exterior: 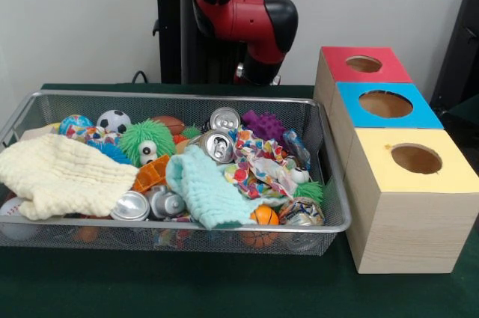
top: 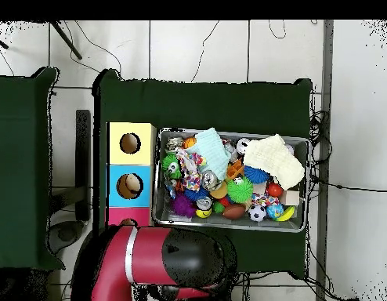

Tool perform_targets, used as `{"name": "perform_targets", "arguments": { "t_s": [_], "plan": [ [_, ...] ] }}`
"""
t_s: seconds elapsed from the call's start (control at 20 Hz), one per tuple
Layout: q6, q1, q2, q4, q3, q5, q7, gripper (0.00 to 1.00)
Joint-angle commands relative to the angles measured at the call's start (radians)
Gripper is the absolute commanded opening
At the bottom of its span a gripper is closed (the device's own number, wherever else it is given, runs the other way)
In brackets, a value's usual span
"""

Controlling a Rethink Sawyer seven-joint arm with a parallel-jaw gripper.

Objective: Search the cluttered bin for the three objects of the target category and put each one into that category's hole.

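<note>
You find the bin [exterior: 179, 97] in the middle of the green table [exterior: 224, 288], just beside 3 wooden boxes, so each drop is a short carry. Their tops are red [exterior: 364, 65], blue [exterior: 385, 105] and yellow [exterior: 415, 159], each with 1 round hole.

The arm [exterior: 247, 15] is drawn back above the bin's far side, and its claw is not in view, so you cannot tell how wide it stands or whether it holds anything.

The silver mesh is heaped:
- a soft cream cloth [exterior: 60, 176] and a mint cloth [exterior: 206, 191] draped over other things
- shiny cans [exterior: 217, 146]
- a fuzzy green ball [exterior: 146, 142]
- a small basketball [exterior: 263, 215]

Expect targets hidden under the cloths.
</note>
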Motion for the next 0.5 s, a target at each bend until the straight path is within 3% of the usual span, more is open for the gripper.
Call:
{"name": "perform_targets", "arguments": {
  "t_s": [0.05,0.5],
  "plan": [
    [-0.417,-0.045,0.07,0.045,-0.001,-0.048,0.278,1.0],
    [-0.455,-0.099,0.254,-0.111,0.02,-0.01,0.227,1.0]
  ]
}}
